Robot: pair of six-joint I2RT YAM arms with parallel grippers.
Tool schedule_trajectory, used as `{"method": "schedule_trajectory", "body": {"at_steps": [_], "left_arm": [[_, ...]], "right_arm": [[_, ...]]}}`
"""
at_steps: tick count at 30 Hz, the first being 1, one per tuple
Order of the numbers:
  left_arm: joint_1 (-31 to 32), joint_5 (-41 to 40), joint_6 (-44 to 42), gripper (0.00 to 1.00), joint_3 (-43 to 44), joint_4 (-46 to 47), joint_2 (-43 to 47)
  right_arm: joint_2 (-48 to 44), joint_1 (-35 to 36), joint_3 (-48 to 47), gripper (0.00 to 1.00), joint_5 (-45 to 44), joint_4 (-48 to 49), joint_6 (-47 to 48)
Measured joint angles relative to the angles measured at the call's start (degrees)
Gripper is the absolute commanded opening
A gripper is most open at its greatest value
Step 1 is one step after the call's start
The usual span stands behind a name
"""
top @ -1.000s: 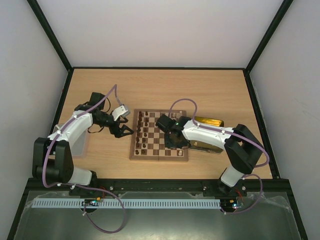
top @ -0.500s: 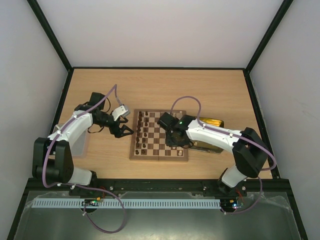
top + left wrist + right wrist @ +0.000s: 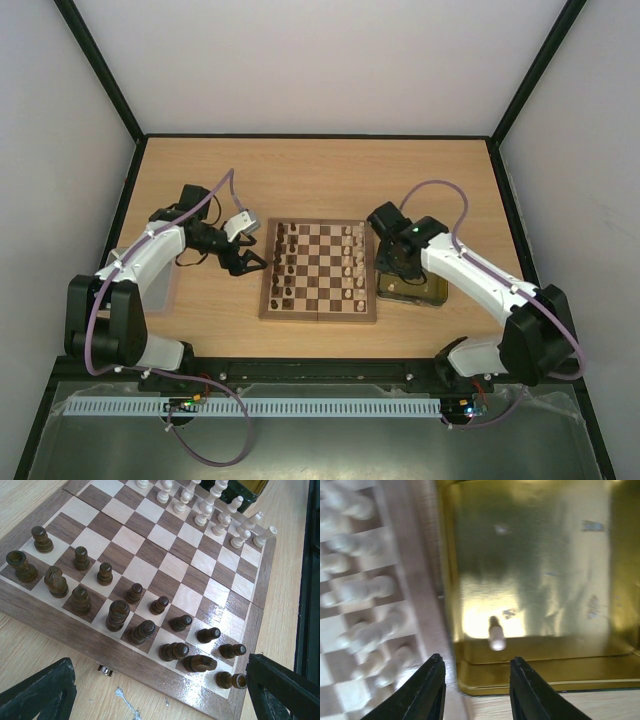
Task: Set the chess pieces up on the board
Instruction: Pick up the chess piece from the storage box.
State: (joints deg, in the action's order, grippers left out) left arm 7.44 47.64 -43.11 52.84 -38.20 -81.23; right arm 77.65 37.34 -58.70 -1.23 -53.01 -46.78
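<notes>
Chess pieces (image 3: 117,615) of this kind are small turned wood. They are light, stiff and smooth, so I judge that they slip easily between hard fingers and tip over at a small touch. The best place to take one is the narrow neck under the head, or the waist above the base. The fingers should come down from above, so that the neighbours are not pushed.

They look lathe-made, with round bases and knobbed or notched tops. The dark brown ones (image 3: 81,557) stand in two lines along the left side of the board (image 3: 318,315), and the pale cream ones (image 3: 352,262) in two lines along its right side; the middle squares are bare. One pale pawn (image 3: 495,635) is apart from the rest. It is inside the yellow tray (image 3: 535,555), which sits on the tabletop (image 3: 320,180) just beside the board's right rim, and it is close to the tray's near wall. Whether it stands or lies I cannot tell — the picture is blurred.

The right hand (image 3: 476,664) hangs over this tray, its fingers partly apart and holding nothing, with the pawn a little beyond the gap. The left hand (image 3: 247,262) is at the left of the board, opened wide and also empty. Some dark pieces at the corner nearest to it appear to lean strongly — whether they have fallen, the wrist view does not settle.
</notes>
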Motion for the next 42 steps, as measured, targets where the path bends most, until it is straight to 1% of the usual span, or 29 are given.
{"method": "schedule_trajectory", "body": {"at_steps": [3,7,9,11,23,34,36,38,42], "left_arm": [[0.00,0.00,0.00,0.92,0.00,-0.07,-0.15],[0.00,0.00,-0.04,0.92,0.00,-0.24,-0.46],[0.00,0.00,-0.07,0.92,0.00,-0.33,-0.61],[0.00,0.00,-0.07,0.92,0.02,-0.44,-0.68],[0.04,-0.02,-0.11,0.92,0.07,-1.07,-1.01],[0.31,-0.09,-0.13,0.93,0.42,-1.16,-1.86],[0.42,-0.07,-0.11,0.92,0.46,-1.14,-1.90],[0.42,-0.09,-0.11,0.92,0.46,-1.16,-1.90],[0.42,-0.09,-0.11,0.93,0.46,-1.16,-1.90]], "right_arm": [[-0.59,-3.89,2.23,0.36,-0.09,-0.63,0.39],[-0.04,-6.80,3.67,0.36,0.52,-0.44,1.64],[0.48,-7.96,4.31,0.45,1.36,-0.04,2.32],[1.33,-8.61,4.76,0.47,1.90,0.61,2.82],[4.72,-8.90,8.07,0.43,7.82,6.10,5.18],[4.68,-8.90,11.52,0.41,11.34,7.30,5.55],[4.50,-8.90,12.07,0.40,11.74,7.32,5.64],[4.15,-8.90,12.74,0.35,12.09,7.50,5.68],[4.00,-8.90,13.90,0.20,12.79,8.13,5.88]]}}
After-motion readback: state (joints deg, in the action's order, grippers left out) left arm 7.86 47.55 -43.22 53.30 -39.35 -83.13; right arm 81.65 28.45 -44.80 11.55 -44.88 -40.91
